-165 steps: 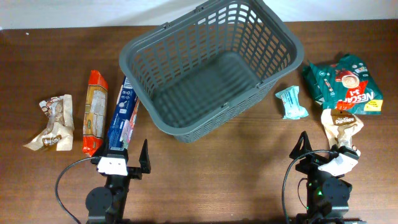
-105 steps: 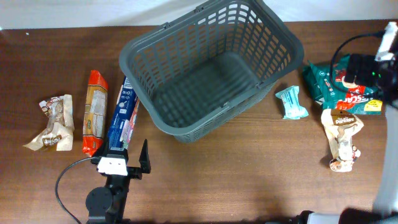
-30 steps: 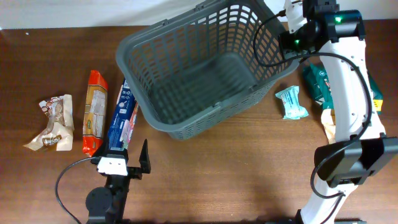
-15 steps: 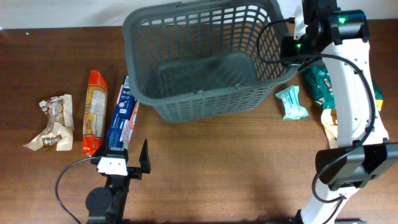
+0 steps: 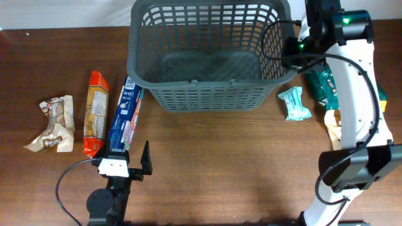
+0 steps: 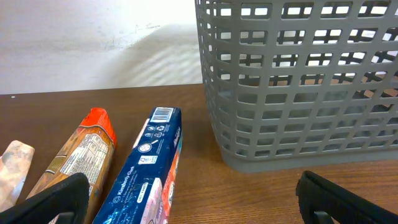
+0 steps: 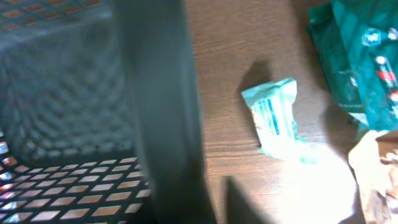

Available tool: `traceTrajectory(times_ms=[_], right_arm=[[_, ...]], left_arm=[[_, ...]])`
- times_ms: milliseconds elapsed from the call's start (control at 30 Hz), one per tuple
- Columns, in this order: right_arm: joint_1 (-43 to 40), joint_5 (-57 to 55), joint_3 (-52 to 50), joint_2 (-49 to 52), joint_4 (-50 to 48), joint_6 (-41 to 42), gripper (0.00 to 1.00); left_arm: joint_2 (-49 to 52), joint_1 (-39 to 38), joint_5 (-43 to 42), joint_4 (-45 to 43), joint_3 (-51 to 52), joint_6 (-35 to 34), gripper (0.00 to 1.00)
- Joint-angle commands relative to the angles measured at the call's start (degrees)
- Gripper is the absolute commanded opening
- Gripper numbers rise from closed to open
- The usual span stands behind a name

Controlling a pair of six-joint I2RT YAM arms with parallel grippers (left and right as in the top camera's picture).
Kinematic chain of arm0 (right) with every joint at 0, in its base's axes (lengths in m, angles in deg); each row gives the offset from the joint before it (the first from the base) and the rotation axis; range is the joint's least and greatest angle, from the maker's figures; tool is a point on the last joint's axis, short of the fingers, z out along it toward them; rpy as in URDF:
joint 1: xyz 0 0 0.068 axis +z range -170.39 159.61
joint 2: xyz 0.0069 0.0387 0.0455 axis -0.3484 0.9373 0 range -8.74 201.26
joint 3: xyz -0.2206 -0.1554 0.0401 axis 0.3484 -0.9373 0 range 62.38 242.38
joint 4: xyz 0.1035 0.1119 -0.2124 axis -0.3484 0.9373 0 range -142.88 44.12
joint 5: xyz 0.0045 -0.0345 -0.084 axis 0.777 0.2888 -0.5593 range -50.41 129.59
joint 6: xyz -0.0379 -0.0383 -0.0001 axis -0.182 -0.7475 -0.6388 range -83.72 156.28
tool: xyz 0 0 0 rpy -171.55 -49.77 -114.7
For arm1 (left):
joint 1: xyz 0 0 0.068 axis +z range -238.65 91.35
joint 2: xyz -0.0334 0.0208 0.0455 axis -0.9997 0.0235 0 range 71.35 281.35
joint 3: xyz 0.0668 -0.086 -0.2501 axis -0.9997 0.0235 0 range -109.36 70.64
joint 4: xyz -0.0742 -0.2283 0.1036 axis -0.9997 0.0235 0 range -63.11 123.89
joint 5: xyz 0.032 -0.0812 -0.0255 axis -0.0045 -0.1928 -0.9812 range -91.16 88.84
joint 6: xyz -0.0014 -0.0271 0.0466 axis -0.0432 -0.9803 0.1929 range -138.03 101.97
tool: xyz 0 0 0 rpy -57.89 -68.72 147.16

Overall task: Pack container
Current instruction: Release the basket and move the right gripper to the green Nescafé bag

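1. The right jaws are at the right rim of the container. In the right wrist view the thick dark rim runs, blurred, from top to bottom through the middle of the picture, very close to the camera. The jaws look clenched on it, though their tips hardly show.
2. The left jaws are released and wide apart. They grasp nothing and sit well above the counter near its front edge.
3. The right arm reaches from the front edge far back, and bends over the right side of the counter.
4. The container stands upright at the far middle of the counter. Its long front wall is parallel to the front edge.
5. A blue carton lies just beside the left near corner of the container.
6. An orange packet lies along the left of the carton.
7. Further left lies a beige wrapper, apart from the orange packet.
8. A small teal packet lies near the right near corner of the container, not touching it.
9. Beyond it to the right lies a green bag, partly covered by the arm in the overhead view.
10. A crumpled beige packet lies in front of the green bag.
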State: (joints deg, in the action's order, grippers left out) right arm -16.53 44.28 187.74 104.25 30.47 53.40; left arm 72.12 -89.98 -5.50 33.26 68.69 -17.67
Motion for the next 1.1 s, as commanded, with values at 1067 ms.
traceTrajectory(times_ms=[1067], right_arm=[[-23.08, -14.75, -2.56, -3.17, -8.5, -15.26, 1.0]], left_arm=[[-0.48, -0.02, -0.42, -0.13, 0.42, -0.15, 0.99]])
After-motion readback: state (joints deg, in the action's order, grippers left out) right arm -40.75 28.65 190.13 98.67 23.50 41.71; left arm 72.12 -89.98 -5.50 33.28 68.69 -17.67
